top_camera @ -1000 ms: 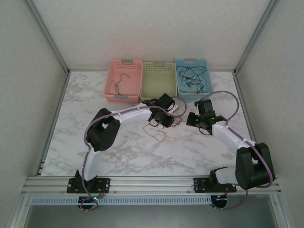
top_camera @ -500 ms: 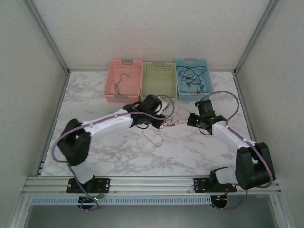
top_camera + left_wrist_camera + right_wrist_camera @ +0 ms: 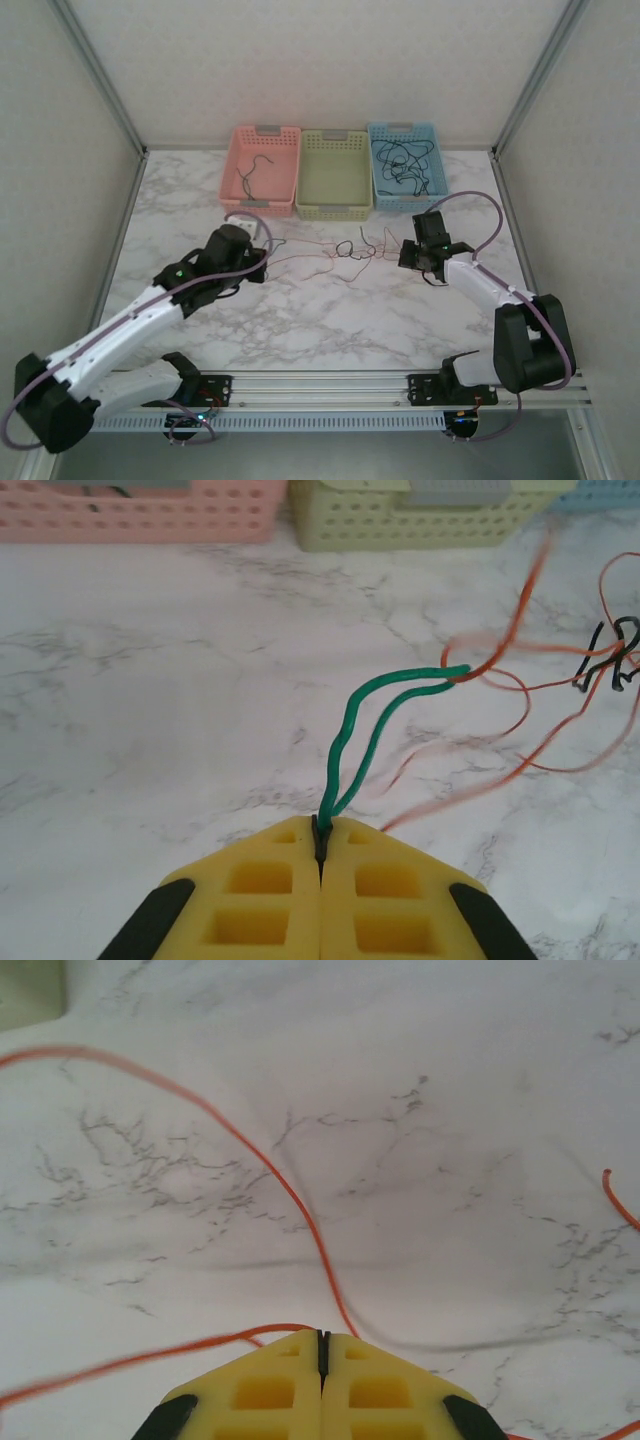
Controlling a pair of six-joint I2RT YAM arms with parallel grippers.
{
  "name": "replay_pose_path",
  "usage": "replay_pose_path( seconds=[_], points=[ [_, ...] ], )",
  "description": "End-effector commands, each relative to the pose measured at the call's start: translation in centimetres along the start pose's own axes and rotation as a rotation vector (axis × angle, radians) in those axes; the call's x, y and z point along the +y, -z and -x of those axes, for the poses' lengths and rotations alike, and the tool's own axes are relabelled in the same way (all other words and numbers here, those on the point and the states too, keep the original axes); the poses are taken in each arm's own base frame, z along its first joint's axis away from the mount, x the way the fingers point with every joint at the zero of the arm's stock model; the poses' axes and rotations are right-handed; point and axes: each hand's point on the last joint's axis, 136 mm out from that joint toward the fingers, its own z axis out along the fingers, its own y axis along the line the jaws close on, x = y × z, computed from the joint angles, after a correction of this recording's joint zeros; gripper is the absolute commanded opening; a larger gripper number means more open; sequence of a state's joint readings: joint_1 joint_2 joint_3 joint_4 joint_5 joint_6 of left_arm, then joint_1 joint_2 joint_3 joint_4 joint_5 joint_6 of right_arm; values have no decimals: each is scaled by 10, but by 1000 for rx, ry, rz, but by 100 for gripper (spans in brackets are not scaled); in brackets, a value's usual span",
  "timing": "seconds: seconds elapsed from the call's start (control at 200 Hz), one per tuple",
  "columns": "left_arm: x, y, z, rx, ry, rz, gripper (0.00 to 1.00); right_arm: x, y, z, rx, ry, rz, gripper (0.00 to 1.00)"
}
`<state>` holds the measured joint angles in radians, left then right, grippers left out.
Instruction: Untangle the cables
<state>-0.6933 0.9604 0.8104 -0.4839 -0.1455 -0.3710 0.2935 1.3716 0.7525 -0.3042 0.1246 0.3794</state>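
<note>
Thin, wiry cables (image 3: 345,248) span the glossy marbled desk (image 3: 330,320), knotted mid-desk. At their 9 o'clock the left gripper (image 3: 322,832) is clenched on a doubled green strand (image 3: 365,720). At 3 o'clock the right gripper (image 3: 322,1345) pinches a curving orange strand (image 3: 270,1175).

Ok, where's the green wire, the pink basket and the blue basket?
green wire (image 3: 455,670), left wrist view, its far bent end.
pink basket (image 3: 231,178), top view, its left wall.
blue basket (image 3: 425,128), top view, its back rim.
</note>
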Motion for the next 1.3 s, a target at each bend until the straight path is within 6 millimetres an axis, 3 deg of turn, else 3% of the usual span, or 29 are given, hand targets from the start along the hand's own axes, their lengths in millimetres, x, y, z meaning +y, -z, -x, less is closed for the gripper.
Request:
replay_pose_path(
  seconds=[0.0, 0.34, 0.541, 0.671, 0.841, 0.936, 1.161, 1.236, 1.297],
  points=[
    [20, 10, -2, -24, 75, 72, 0, -3, 0, 7, -11, -3, -38, 0],
    [41, 25, 4, -75, 117, 160, 0, -8, 1, 4, -8, -2, -61, 0],
    [42, 39, 12, -114, 127, 144, 0, -7, 3, 6, -12, 0, -55, 0],
    [68, 73, 29, -199, 115, 278, 0, -8, 4, 6, -15, 2, -58, 0],
    [95, 134, 66, -336, 69, 454, 0, -7, 2, 5, -13, -1, -57, 0],
    [110, 151, 75, -359, 33, 587, 0, -6, 2, 6, -10, -2, -50, 0],
    [118, 155, 80, -345, -75, 748, 0, -6, 3, 6, -17, 1, -52, 0],
    [114, 148, 79, -311, -113, 768, 0, -7, 2, 6, -16, 3, -54, 0],
    [98, 130, 71, -256, -93, 644, 0, -6, 2, 7, -13, 3, -54, 0]
  ],
)
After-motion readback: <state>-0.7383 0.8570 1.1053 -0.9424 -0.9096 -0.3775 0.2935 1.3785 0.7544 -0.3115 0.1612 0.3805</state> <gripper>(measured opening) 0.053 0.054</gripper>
